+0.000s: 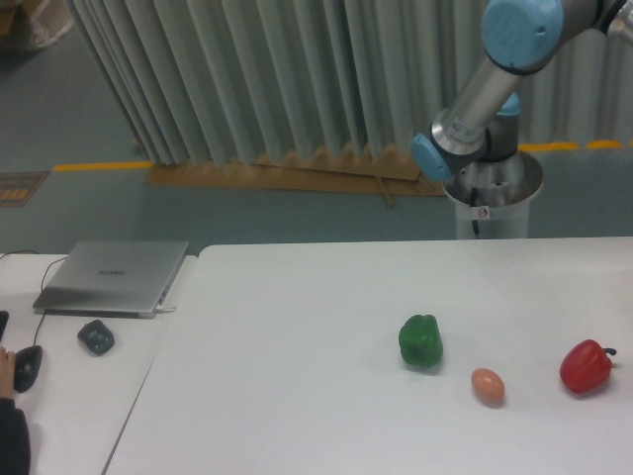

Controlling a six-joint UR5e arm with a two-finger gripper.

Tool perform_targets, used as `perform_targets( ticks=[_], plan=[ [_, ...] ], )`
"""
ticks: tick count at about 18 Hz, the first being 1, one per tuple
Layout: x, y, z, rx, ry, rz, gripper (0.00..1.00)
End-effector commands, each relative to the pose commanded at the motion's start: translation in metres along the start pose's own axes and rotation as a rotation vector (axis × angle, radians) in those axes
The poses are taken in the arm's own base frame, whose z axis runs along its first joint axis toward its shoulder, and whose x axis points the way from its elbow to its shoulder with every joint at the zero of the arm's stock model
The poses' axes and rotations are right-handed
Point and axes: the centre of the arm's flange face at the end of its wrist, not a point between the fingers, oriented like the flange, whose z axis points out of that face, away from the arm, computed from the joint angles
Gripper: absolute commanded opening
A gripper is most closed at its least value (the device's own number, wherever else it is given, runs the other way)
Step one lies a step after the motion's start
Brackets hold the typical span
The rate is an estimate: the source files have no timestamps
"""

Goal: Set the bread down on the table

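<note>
The bread is out of view. Only the arm's silver link and blue joints [485,79] show at the upper right, rising off the top edge; the gripper itself is outside the frame. The wide white table [297,327] fills the lower part of the view.
A green pepper [420,341], a small tan-orange egg-shaped oval [488,386] and a red pepper [586,367] lie on the table's right half. On the adjoining desk at left sit a closed laptop [114,277], a dark lump [96,336] and a black mouse [25,368] under a person's hand.
</note>
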Motion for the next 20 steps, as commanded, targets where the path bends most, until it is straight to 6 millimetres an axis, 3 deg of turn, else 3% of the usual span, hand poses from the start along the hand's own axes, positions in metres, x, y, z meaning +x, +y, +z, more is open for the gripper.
perform_targets(
  ticks=[4,9,11,16,20],
  plan=[
    [0.004,-0.014,-0.007,0.019,0.008,-0.015,0.23],
    [0.025,-0.025,-0.045,0.058,0.016,-0.032,0.23],
    [0.039,-0.053,-0.069,0.127,0.024,-0.09,0.23],
    [0.052,-0.119,-0.093,0.184,0.018,-0.153,0.23],
    [0.057,-0.165,-0.098,0.192,0.016,-0.197,0.23]
  ],
)
